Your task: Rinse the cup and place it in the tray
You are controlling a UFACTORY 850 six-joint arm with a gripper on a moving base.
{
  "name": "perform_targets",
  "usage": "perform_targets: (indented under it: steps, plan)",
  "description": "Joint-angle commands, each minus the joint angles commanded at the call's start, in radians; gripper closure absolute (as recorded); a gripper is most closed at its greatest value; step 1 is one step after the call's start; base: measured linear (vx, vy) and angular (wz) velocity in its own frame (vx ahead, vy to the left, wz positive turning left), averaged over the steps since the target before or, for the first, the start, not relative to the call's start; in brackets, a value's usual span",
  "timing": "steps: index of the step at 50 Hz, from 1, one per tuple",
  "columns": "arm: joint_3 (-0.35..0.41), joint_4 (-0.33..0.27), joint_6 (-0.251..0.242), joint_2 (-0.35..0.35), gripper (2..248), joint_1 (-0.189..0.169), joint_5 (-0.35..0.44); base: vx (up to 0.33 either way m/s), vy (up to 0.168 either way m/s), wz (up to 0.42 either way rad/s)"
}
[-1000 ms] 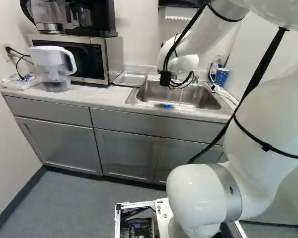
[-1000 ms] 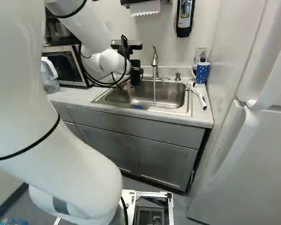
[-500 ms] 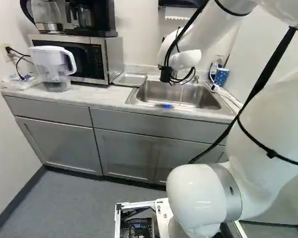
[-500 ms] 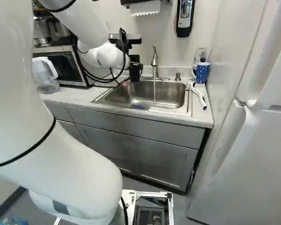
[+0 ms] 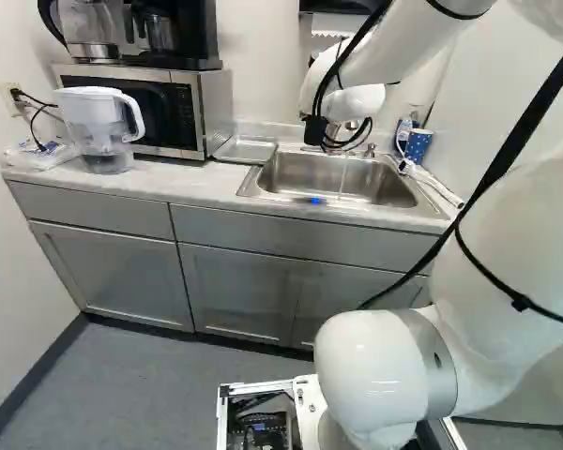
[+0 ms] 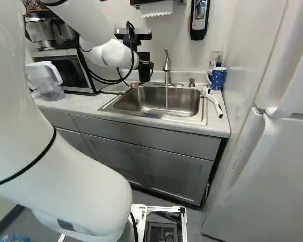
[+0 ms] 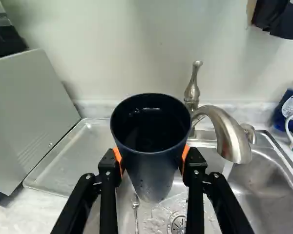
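Observation:
In the right base view my black gripper (image 6: 145, 69) is over the sink's back left corner, its fingertips hidden. The wrist view shows the gripper (image 7: 152, 163) shut on a dark blue cup (image 7: 154, 168), orange pads on both sides of it. The cup's mouth is uncovered, with a few drops and a glossy inside. Right beside it the faucet (image 7: 229, 136) runs, its stream falling outside the cup into the sink (image 7: 259, 187). The shallow metal tray (image 7: 83, 146) lies on the counter between microwave and sink; the left base view shows the tray (image 5: 247, 150) too.
The microwave (image 5: 159, 108) with coffee makers on top stands beyond the tray. A water pitcher (image 5: 98, 127) is on the counter (image 5: 192, 183). At the sink's other side are a blue dotted mug (image 6: 218, 78) and a white brush (image 6: 215, 103). A spoon (image 7: 136, 209) lies in the sink.
My arm has lifted the gripper and moved it back towards the wall, the held cup moving with it. The base has stayed still. The water was running before too.

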Motion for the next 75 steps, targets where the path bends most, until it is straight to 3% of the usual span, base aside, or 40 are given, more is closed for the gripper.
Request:
perform_targets:
  steps: [17,22,75]
  plan:
    - [0.0,0.0,0.0,0.0,125,0.0,0.0,0.0,0.0,0.0]
    - [0.0,0.0,0.024,0.0,125,0.0,0.0,0.0,0.0,0.0]
    - [0.0,0.0,0.568,0.0,125,0.0,0.0,0.0,0.0,0.0]
